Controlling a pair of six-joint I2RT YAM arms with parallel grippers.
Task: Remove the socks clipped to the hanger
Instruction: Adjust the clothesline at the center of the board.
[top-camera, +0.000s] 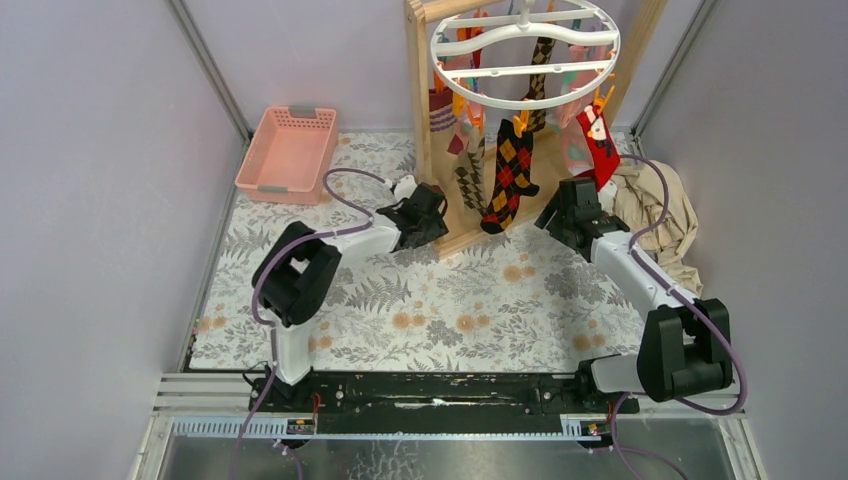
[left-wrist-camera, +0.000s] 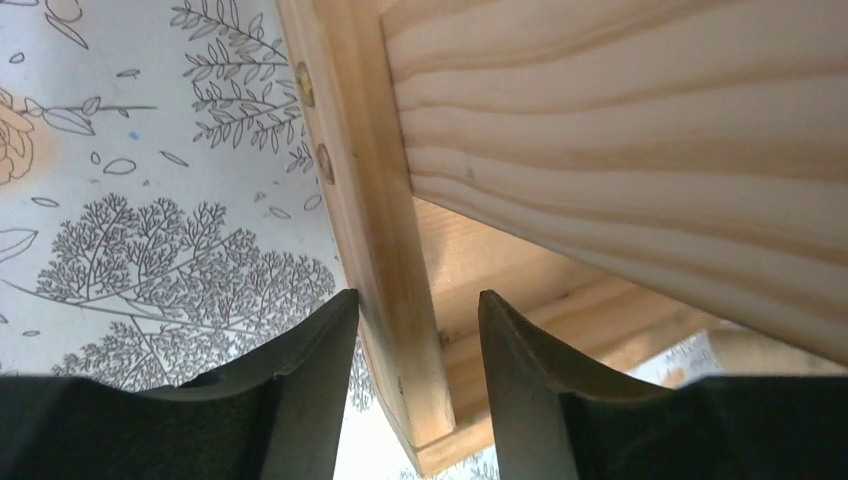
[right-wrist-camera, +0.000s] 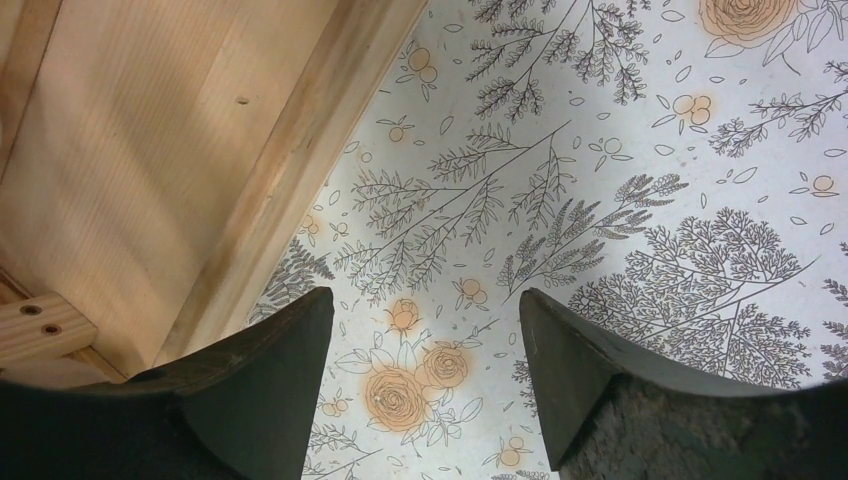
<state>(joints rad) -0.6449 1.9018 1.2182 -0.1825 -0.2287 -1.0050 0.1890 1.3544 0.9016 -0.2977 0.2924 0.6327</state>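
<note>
Socks (top-camera: 510, 180) hang clipped to the hanger (top-camera: 525, 55) at twelve o'clock, left hand (left-wrist-camera: 417, 300) half-open astride the foot of the wooden frame (left-wrist-camera: 620, 120), right hand (right-wrist-camera: 425, 295) wide and empty, best lifted to the red sock (top-camera: 598, 140) at one o'clock for a straight downward pull.

hanger (top-camera: 500, 103) and wooden frame (top-camera: 420, 90) cut off at top edge, rear socks (top-camera: 443, 112) overlapping, patterns too small to tell
</note>
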